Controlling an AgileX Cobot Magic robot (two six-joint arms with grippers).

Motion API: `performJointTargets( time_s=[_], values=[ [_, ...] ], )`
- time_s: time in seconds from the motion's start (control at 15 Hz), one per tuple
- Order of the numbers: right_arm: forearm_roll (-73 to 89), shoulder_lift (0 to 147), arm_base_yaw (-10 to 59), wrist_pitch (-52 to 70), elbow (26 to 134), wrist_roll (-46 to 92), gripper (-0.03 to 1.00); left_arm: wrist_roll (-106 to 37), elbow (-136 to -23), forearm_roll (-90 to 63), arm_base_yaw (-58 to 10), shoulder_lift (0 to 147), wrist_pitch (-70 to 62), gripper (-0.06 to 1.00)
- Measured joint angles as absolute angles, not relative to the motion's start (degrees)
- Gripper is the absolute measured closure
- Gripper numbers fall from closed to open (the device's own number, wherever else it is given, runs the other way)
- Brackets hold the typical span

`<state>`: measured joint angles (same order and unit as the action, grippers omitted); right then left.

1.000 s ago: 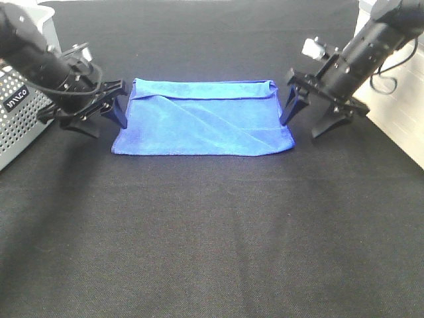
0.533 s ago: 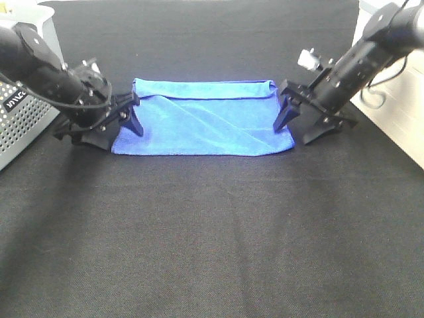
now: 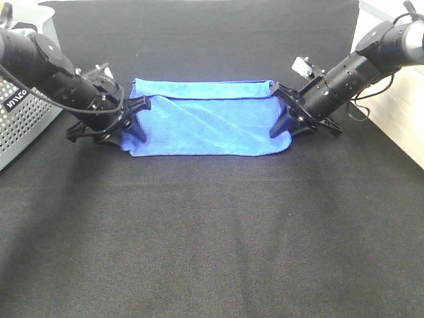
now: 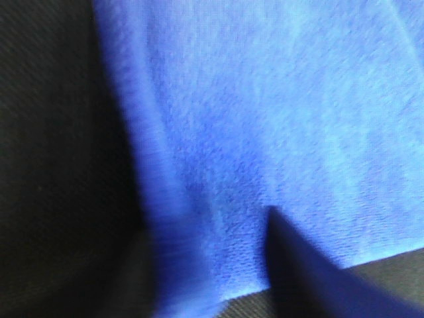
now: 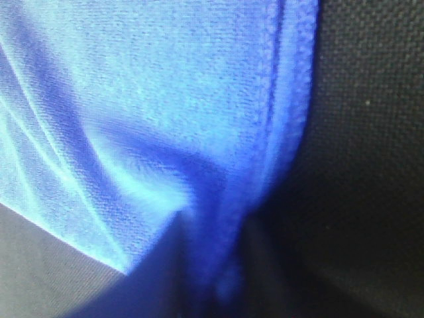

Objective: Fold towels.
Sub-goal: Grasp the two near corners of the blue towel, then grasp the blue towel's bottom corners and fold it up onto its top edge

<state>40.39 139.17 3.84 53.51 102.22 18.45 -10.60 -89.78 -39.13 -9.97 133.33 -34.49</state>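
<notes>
Centrally, on black woven table cover [image 3: 212, 232]: royal-blue microfibre towel [image 3: 209, 122], a folded rectangle with plush nap, stitched hems and a diagonal crease. Right gripper [image 3: 278, 109] pinches its puckered right edge. Left gripper [image 3: 138, 117] sits at its left edge; grip cannot be told, view blurred.

The towel [image 3: 209, 126] lies on the table [image 3: 212, 232] toward 12 o'clock, with the left gripper [image 3: 142, 119] at its 9 o'clock edge, the right gripper [image 3: 273, 111] at its 3 o'clock edge, and a box [image 3: 16, 126] farther out at 9.
</notes>
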Motion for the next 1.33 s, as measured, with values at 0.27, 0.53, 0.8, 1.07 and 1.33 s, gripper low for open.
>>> performJointTargets(
  time_s=[0.27, 0.53, 0.8, 1.07, 1.33],
  values=[
    [38.9, 139.2, 3.8, 54.8, 102.2, 15.2, 0.97, -9.2, -89.9, -35.6, -10.0, 133.3, -37.4, 0.93],
    [34.8, 136.0, 3.8, 59.5, 99.8, 12.7, 0.97, -8.8, -88.0, -28.8, -10.0, 130.3, -45.0, 0.93],
    [34.9, 127.6, 3.9, 56.1, 83.1, 14.0, 0.97, -8.8, -76.9, -27.1, -10.2, 123.6, -46.2, 0.93],
    [36.2, 119.9, 4.0, 49.3, 64.5, 17.4, 0.97, -8.8, -62.3, -27.5, -10.4, 115.3, -44.3, 0.93],
    [36.0, 117.5, 4.0, 48.0, 62.9, 18.9, 0.97, -8.8, -61.5, -27.8, -10.4, 111.0, -43.4, 0.93]
  ],
)
